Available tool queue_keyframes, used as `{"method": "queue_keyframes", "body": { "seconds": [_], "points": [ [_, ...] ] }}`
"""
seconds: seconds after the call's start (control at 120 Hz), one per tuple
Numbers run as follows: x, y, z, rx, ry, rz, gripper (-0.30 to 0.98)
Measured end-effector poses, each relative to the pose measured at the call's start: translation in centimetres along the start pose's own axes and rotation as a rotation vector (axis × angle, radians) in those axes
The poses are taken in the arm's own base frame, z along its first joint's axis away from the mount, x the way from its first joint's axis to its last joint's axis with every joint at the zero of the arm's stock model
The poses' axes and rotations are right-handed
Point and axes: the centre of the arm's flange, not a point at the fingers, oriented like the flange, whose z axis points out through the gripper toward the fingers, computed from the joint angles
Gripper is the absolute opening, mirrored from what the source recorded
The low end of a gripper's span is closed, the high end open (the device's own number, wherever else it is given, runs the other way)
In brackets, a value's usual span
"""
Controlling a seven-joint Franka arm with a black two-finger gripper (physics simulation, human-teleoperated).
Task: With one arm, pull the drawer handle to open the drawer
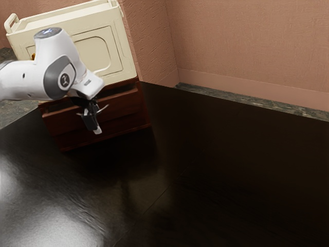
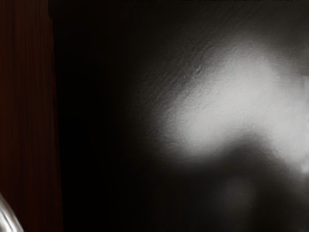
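Observation:
My gripper point(image 1: 94, 126) points down at the front of the red-brown drawer point(image 1: 127, 107), by the silvery curved handle point(image 1: 104, 108), which it partly covers. Whether it holds the handle cannot be told. The drawer front stands a little out from its cabinet, with a dark gap along its top edge. In the wrist view, the wooden drawer front point(image 2: 29, 96) runs down one side, and a piece of the shiny metal handle point(image 2: 8, 217) shows at the corner beside it.
A cream box point(image 1: 121, 56) with raised handles rests on top of the drawer cabinet. The glossy black table point(image 1: 221, 164) spreads out in front and toward the exterior view's right. Pinkish walls point(image 1: 247, 46) stand behind.

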Motion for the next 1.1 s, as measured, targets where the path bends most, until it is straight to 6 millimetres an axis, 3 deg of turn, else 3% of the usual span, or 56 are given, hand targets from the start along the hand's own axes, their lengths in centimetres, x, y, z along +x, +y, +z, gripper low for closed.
{"method": "queue_keyframes", "body": {
  "seconds": [0.417, 0.8, 1.1],
  "points": [
    [-0.5, 3.1, -1.8, -0.006, -0.016, 0.048, 0.62],
    [-0.8, 5.4, -1.7, -0.034, -0.011, 0.07, 0.69],
    [-1.3, 8.4, -3.0, -0.041, 0.009, 0.095, 0.67]
  ]
}}
